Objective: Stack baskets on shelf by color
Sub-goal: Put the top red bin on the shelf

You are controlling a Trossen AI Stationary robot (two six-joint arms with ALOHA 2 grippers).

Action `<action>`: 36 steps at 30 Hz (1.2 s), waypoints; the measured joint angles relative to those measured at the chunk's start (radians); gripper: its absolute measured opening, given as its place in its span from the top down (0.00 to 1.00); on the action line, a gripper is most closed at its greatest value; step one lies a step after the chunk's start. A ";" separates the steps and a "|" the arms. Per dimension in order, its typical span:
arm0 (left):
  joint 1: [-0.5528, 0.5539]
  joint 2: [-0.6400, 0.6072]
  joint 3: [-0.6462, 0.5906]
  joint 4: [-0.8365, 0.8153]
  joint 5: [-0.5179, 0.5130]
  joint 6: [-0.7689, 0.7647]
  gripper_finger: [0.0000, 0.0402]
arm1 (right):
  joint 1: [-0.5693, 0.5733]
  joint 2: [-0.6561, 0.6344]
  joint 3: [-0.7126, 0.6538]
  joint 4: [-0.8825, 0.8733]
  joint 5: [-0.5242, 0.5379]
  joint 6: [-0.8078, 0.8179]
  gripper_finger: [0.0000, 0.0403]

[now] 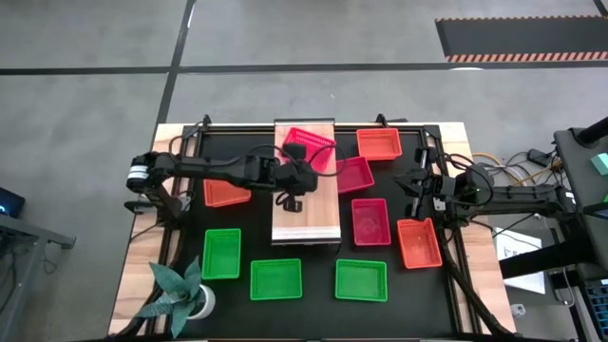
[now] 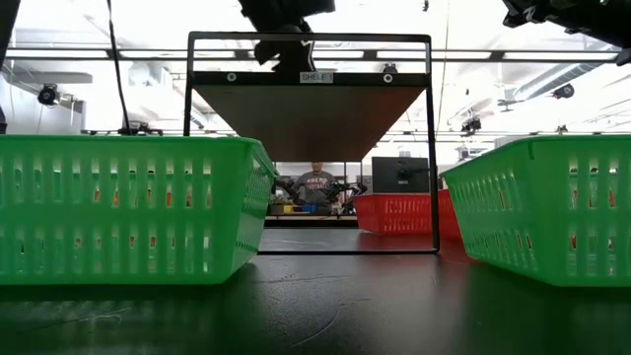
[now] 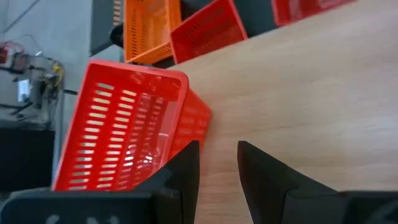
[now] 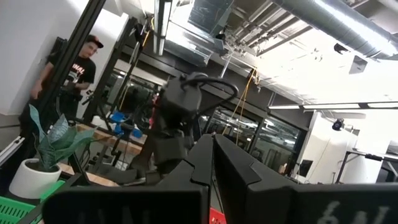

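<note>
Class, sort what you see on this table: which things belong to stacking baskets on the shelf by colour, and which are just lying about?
Job:
pink baskets
orange-red baskets
green baskets
shelf
left gripper

Lying about:
potted plant
cables

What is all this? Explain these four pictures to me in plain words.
Two robot arms work at a black table. One picture looks straight down, one looks level across the tabletop, and two come from cameras on the arms' wrists. Nine plastic baskets are out: green, orange and pink. One pink basket sits tilted on the wooden shelf; the rest lie around it. The left gripper hovers open beside that basket, holding nothing. The right gripper waits shut at the right side.
</note>
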 joint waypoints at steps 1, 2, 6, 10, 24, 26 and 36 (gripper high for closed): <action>0.005 0.000 -0.006 0.003 0.013 0.009 0.77 | 0.000 0.000 0.000 0.000 0.000 0.000 0.98; 0.009 0.000 -0.013 0.011 0.021 0.024 0.77 | 0.000 0.000 0.000 0.000 0.000 0.000 0.98; 0.013 0.000 -0.044 0.101 0.024 0.090 0.85 | 0.000 0.000 0.000 0.000 0.000 -0.005 0.98; 0.022 0.000 -0.061 0.150 0.023 0.156 0.98 | 0.000 0.000 0.000 0.000 0.000 -0.010 0.98; 0.091 0.004 -0.074 0.320 0.021 0.158 1.00 | 0.000 0.000 0.000 0.000 0.000 -0.016 0.98; 0.101 0.004 -0.074 0.338 0.017 0.158 1.00 | 0.000 0.000 0.000 0.000 0.000 -0.016 0.98; 0.042 -0.091 -0.046 0.316 0.093 0.147 1.00 | 0.000 0.000 0.000 0.000 0.001 -0.022 0.98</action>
